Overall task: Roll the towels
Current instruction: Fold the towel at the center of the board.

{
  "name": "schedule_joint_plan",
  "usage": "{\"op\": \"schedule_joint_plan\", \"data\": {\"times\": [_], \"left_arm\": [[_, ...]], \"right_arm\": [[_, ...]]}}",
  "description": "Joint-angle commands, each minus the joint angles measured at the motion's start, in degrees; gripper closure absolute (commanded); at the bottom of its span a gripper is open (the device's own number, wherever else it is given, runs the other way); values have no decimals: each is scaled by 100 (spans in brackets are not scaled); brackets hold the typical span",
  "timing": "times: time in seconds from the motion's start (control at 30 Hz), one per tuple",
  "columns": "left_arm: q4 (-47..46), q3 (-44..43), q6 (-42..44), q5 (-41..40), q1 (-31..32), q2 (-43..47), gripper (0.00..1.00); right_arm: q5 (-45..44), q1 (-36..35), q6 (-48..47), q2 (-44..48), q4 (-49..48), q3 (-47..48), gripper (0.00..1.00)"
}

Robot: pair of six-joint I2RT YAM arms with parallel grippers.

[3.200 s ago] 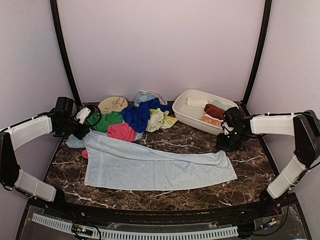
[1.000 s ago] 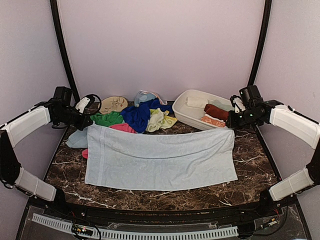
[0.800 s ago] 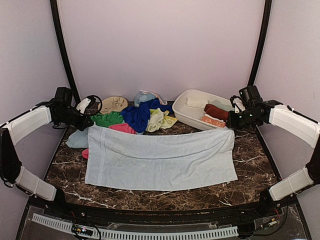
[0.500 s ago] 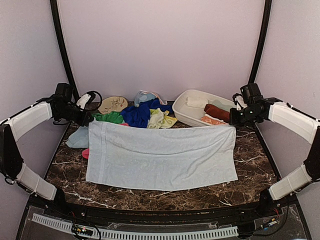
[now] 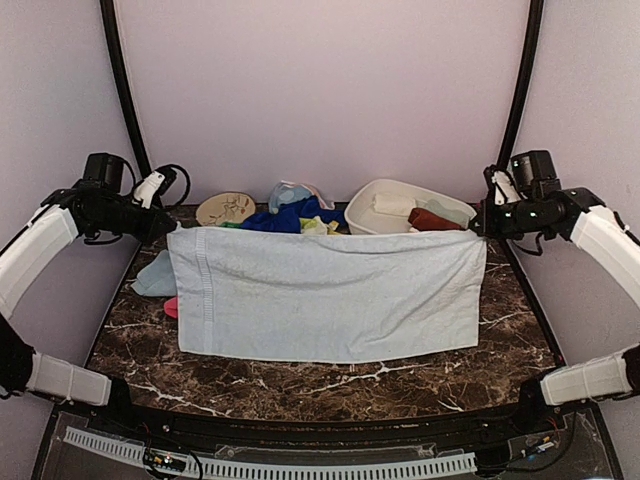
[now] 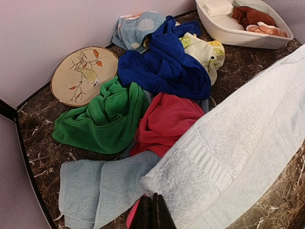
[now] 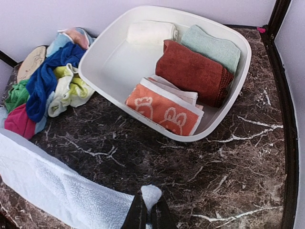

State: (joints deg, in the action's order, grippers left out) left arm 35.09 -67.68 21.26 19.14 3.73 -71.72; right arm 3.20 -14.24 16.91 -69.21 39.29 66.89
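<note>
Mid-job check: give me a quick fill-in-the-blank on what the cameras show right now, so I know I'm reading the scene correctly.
The left gripper and right gripper each pinch a top ____ of the pale towel.
The round plaque beside the towel pile pictures a ____.
The orange bunny-print towel lies inside the ____ tub.
Missing words: corner; bird; white.

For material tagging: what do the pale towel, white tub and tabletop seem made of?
Pale towel: fuzzy terry, probably cotton, woven band. White tub: smooth, faintly glossy, likely plastic. Tabletop: dark, white-veined marble look; stone or laminate unclear.
</note>
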Motion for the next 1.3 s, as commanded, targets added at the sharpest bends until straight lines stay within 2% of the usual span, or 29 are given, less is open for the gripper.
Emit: {"op": "schedule_joint_plan", "data": {"times": [0.0, 0.13, 0.33, 0.5, 0.6, 0.83, 1.07, 1.27], "left_arm": [[858, -230, 150, 480, -30, 821, 100], [1572, -706, 222, 733, -31, 1335, 100], [2627, -1703, 330, 982, -25, 1600, 100], [2800, -1732, 160, 1017, -25, 1464, 100], [2562, -1291, 116, 861, -22, 1192, 100], [1035, -258, 128, 188, -26, -73, 100], [216, -418, 136, -181, -28, -1322, 100], [72, -551, 235, -208, -29, -1650, 100]], "right_arm": [[402, 18, -34, 773, 724, 81, 100], [478, 19, -37, 1183, 1439, 522, 100], [416, 18, 64, 1351, 2259, 1529, 100], [245, 18, 173, 1131, 1975, 1116, 100], [-64, 26, 214, 781, 1556, 712, 100], [-414, 65, 68, -560, 396, 344, 100], [-478, 101, 14, -1268, -214, 420, 100], [-666, 97, -76, -1320, -402, 276, 100]]}}
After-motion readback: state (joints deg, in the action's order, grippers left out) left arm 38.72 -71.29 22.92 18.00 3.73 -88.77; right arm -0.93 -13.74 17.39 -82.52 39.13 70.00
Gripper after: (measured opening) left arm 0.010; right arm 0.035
